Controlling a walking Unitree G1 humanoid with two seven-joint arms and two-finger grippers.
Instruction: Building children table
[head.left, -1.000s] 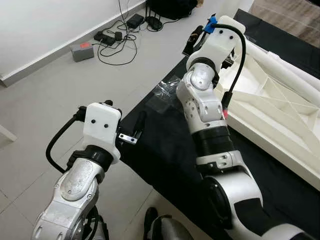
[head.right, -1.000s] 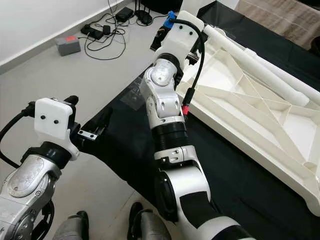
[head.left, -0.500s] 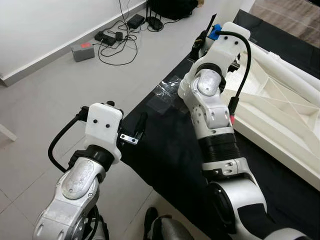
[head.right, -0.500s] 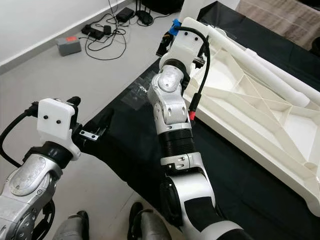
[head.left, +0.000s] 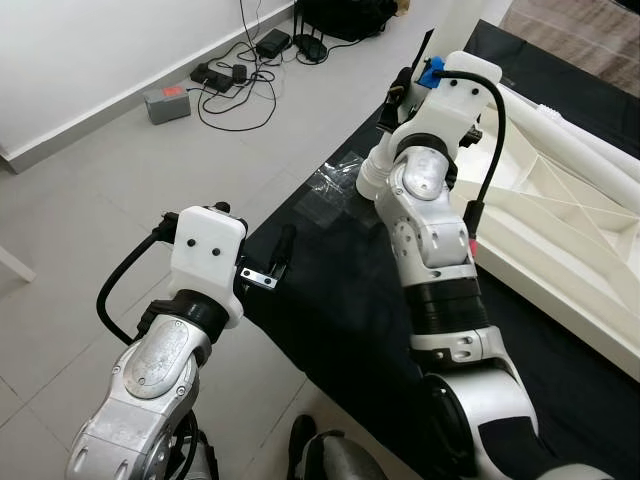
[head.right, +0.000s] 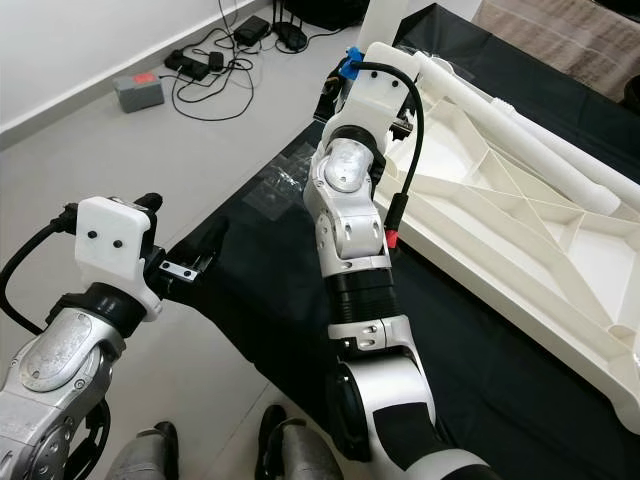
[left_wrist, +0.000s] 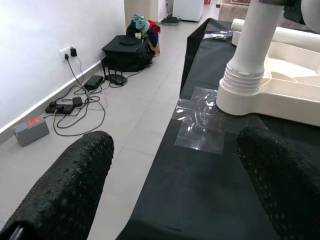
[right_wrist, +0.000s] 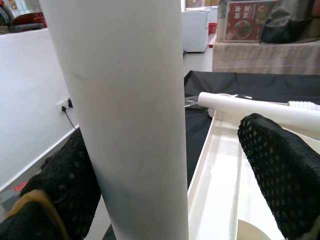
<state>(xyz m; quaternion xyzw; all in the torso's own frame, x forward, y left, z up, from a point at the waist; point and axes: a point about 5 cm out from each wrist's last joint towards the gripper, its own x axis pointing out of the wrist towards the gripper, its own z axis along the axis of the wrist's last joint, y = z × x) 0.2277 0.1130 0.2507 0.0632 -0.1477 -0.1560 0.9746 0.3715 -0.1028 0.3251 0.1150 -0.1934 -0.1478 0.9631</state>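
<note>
Black mat (head.left: 340, 320): upright table leg (right_wrist: 125, 125) between right jaws, ungripped.

Cables and clutter on the tiled floor beside the black cloth

The black cloth (head.left: 340, 300) is the landmark: a crumpled clear plastic sheet (left_wrist: 202, 120) lies on it close to its floor-side edge. Beyond that edge, on the floor toward the white wall, sit a grey box with a red top (head.left: 164, 102), a tangle of black cables (head.left: 232, 95) with power adapters, and a black bag (left_wrist: 127, 51) topped with teal and red fabric farther along.
</note>
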